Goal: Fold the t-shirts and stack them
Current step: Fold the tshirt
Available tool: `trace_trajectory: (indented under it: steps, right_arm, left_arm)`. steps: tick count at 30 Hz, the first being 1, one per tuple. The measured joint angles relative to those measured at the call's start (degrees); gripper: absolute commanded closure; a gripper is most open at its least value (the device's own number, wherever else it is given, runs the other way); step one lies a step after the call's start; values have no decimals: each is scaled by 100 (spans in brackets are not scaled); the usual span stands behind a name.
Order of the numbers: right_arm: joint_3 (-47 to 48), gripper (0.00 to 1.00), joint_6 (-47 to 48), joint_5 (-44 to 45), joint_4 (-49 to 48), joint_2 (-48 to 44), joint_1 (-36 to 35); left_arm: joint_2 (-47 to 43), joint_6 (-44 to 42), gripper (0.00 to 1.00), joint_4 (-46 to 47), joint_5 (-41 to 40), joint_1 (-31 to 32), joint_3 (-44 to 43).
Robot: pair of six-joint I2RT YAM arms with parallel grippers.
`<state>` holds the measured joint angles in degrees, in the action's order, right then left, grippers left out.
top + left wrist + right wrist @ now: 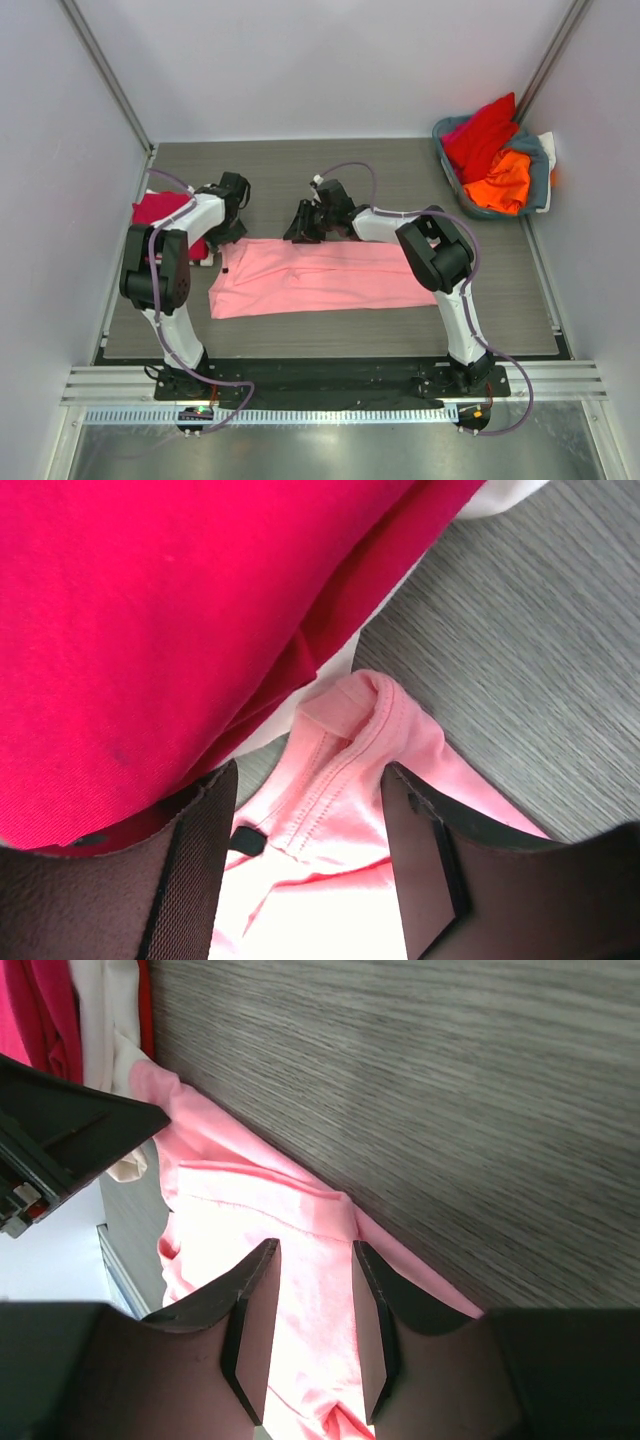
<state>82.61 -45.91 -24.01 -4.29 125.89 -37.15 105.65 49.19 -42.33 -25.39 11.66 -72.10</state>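
Observation:
A light pink t-shirt (310,278) lies spread flat across the middle of the table. My left gripper (232,230) is open at its far left corner; in the left wrist view (308,825) a stitched pink fold (345,750) sits between the jaws. My right gripper (301,230) is open over the shirt's far edge, with its jaws astride pink cloth (312,1290). A folded crimson t-shirt (160,210) lies at the left, filling the upper left of the left wrist view (150,620), with white cloth (100,1020) under it.
A grey-blue basket (447,165) at the back right holds a red shirt (485,130) and an orange shirt (505,180). The grey wood-grain table (400,185) is walled on three sides. The left gripper's body (60,1140) shows in the right wrist view.

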Motion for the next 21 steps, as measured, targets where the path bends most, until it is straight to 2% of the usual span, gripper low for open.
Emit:
trace_trajectory:
  steps: [6,11,14,21]
  right_arm:
    - [175,60,101,76,120,15,0]
    - [181,62,127,118,181,17,0]
    - [181,61,142,118,181,17,-9]
    - [212,68,142,72,179,94,-81]
  left_arm:
    - [-417,-28,38,-76,-42,0,0]
    - [-813,-120,38,-13,223,24,4]
    - [-855,-142,38,98,400,35,48]
    - [-809,-146,39,278,752,59,273]
